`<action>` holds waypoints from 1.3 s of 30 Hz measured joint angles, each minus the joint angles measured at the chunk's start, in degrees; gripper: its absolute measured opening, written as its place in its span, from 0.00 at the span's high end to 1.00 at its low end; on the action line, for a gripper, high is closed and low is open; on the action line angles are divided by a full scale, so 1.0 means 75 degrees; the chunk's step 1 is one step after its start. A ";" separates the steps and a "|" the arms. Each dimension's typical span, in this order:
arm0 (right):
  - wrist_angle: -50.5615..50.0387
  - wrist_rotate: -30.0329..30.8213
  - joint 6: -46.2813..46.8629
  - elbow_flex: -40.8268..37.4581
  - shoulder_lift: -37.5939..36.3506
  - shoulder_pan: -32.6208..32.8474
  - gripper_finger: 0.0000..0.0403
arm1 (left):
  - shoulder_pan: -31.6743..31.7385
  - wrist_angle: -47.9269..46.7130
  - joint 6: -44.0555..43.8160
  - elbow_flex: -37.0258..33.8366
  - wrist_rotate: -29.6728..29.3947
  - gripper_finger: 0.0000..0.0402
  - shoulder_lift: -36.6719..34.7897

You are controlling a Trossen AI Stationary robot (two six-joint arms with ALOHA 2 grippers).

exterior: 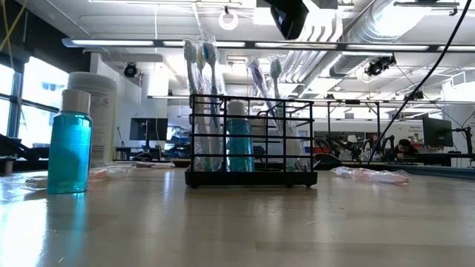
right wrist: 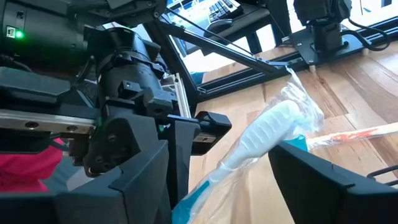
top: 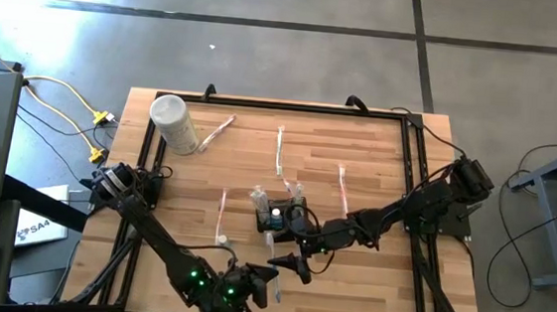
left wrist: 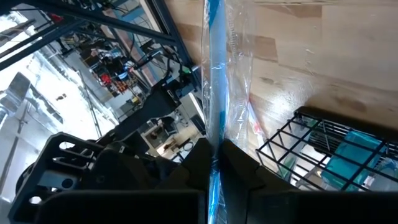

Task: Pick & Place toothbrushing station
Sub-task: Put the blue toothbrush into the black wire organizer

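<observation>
1. Left gripper (left wrist: 214, 163) is clamped on a blue-handled toothbrush in clear plastic wrap (left wrist: 214, 81), just beside the black wire holder box (left wrist: 323, 149).
2. Right gripper (right wrist: 217, 180) fingers are spread around the same wrapped brush, not pinching.
3. Judgement: close the right one before the left releases, then lower the brush upright into a free compartment.

A wooden table (top: 357, 172) with a black frame along its edges carries everything; a white canister (top: 173, 122) stands at its far left corner, with a wrapped toothbrush (top: 217, 132) lying just beside it. More wrapped toothbrushes lie loose on the wood: one (top: 279, 151) far of centre, one (top: 341, 187) right of centre, one (top: 222, 215) left of centre; the black wire holder (top: 276, 216) stands near the middle, and the low view shows a blue bottle (exterior: 70, 141) standing apart from it.
</observation>
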 joint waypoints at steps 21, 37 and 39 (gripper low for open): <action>0.0289 -0.0158 -0.0160 0.0000 0.0367 -0.0129 0.49 | -0.0003 -0.0020 -0.0098 -0.0008 -0.0016 0.97 -0.0003; 0.0466 -0.0541 -0.0894 0.0020 0.0367 -0.0073 0.96 | 0.0012 -0.0078 -0.0445 -0.0014 0.0035 0.91 -0.0003; 0.0456 -0.0544 -0.1085 0.0014 0.0367 -0.0059 0.97 | 0.0009 -0.0073 -0.0617 -0.0014 0.0146 0.86 -0.0003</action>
